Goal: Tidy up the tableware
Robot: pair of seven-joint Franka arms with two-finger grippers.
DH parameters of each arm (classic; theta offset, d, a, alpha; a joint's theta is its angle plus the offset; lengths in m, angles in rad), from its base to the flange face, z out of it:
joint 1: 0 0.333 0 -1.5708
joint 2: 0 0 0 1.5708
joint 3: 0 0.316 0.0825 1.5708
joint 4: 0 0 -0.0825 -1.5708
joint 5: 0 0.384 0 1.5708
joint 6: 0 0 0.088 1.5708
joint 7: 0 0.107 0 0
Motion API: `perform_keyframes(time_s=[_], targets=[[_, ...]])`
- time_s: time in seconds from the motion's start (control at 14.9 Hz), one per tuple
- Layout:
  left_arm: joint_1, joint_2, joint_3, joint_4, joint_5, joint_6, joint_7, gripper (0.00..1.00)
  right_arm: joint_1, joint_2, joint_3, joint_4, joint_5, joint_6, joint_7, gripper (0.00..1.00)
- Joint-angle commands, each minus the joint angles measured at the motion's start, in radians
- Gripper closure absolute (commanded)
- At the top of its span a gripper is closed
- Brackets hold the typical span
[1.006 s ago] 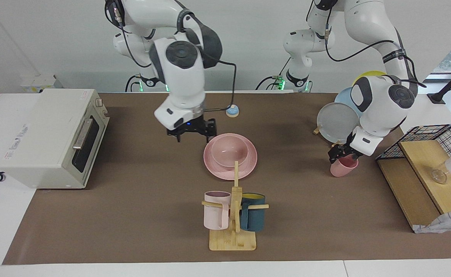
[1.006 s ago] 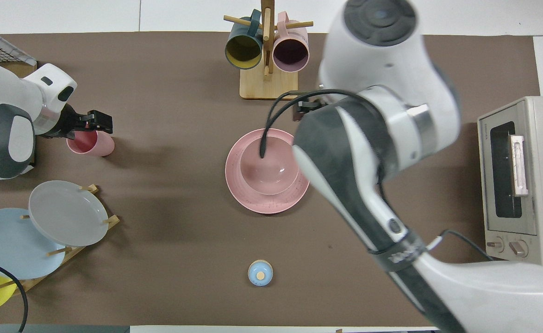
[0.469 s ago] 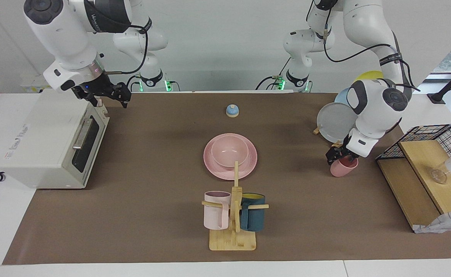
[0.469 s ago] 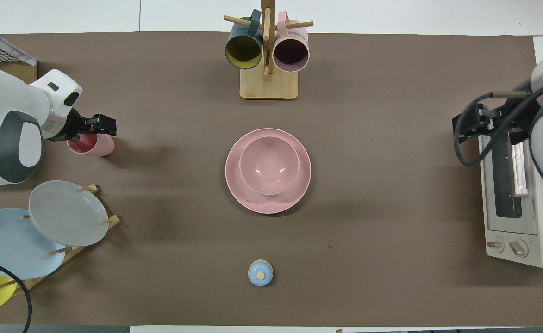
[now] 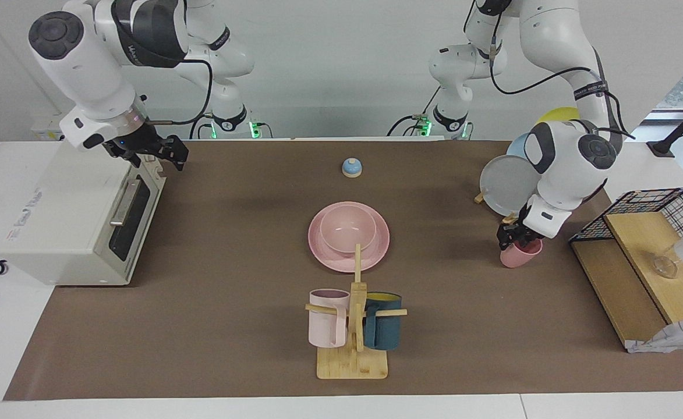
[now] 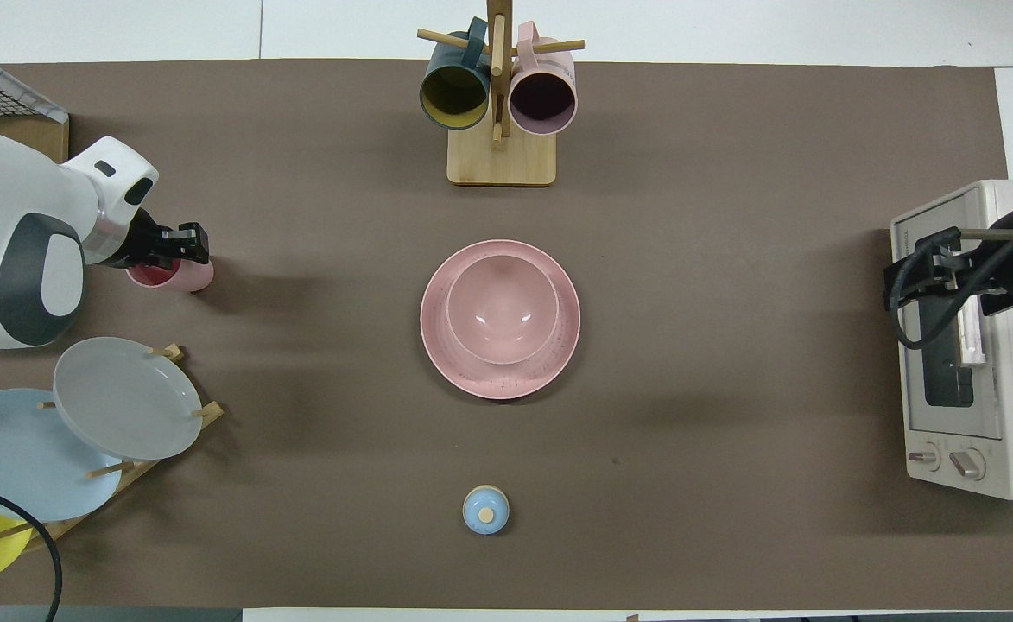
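Note:
The pale-pink bowl (image 5: 347, 230) (image 6: 502, 311) sits in the pale-pink plate (image 5: 376, 251) (image 6: 471, 373) at the middle of the table. The small pink cup (image 5: 522, 255) (image 6: 180, 278) stands upright toward the left arm's end, just farther from the robots than the plate rack. My left gripper (image 5: 515, 237) (image 6: 185, 256) is down at the cup's rim, closing on it. My right gripper (image 5: 165, 152) (image 6: 925, 275) hangs open and empty over the toaster oven's top front edge.
A toaster oven (image 5: 79, 209) stands at the right arm's end. A wooden mug rack (image 5: 353, 355) with a pink mug and a teal mug is farther out than the plate. A plate rack (image 6: 126, 397), a wire basket (image 5: 661, 203) and a small blue knob (image 5: 351, 167) are also there.
My right arm swung away from beside the bowl and now hovers over the toaster oven. My left gripper's fingers closed in on the cup's rim; the cup has not moved.

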State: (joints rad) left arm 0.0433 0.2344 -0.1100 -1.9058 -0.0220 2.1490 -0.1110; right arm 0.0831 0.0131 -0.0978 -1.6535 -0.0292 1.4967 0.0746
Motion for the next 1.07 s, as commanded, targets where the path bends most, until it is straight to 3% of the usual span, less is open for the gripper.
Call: perform_keyframes(time_s=[0.0, 0.34, 0.54, 0.74, 0.87, 1.01], targets=[[0.006, -0.021, 0.003, -0.035, -0.004, 0.034, 0.022, 1.0, -0.016, -0.042, 0.01, -0.052, -0.009, 0.027, -0.025, 0.0], [0.006, -0.018, 0.004, 0.037, 0.0, -0.01, 0.042, 1.0, -0.023, -0.041, 0.006, -0.052, -0.002, 0.071, -0.078, 0.0], [-0.037, -0.004, 0.003, 0.262, 0.002, -0.273, 0.018, 1.0, -0.048, -0.03, 0.009, -0.042, 0.005, 0.059, -0.078, 0.0], [-0.138, 0.051, -0.002, 0.521, -0.007, -0.556, -0.152, 1.0, -0.054, -0.031, 0.009, -0.043, 0.005, 0.056, -0.073, 0.0], [-0.239, 0.097, -0.005, 0.644, -0.012, -0.624, -0.341, 1.0, -0.074, -0.031, 0.01, -0.042, 0.005, 0.06, -0.078, 0.0], [-0.345, 0.106, -0.007, 0.671, -0.012, -0.614, -0.499, 1.0, -0.077, -0.031, 0.006, -0.042, 0.005, 0.06, -0.076, 0.0]])
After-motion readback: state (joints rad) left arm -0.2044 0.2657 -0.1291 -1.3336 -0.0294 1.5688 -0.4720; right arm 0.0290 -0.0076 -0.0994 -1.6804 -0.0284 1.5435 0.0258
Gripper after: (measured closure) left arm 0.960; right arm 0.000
